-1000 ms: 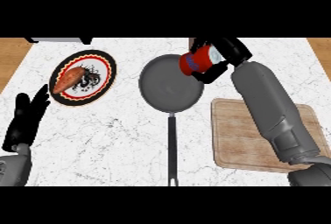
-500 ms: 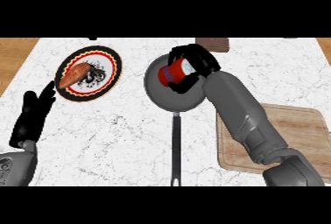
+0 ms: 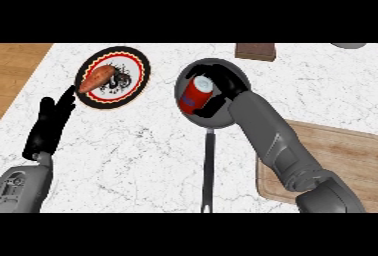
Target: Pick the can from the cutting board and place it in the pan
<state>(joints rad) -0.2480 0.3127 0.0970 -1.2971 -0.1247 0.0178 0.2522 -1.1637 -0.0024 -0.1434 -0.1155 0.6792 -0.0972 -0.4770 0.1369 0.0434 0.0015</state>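
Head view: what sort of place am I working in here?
Most likely a kitchen counter: a white marble-look worktop carrying a dark pan with a red can inside, a wooden cutting board, and a patterned plate of food.

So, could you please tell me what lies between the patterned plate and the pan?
In the head view, only bare marble counter lies between the plate and the pan; nothing stands in that stretch.
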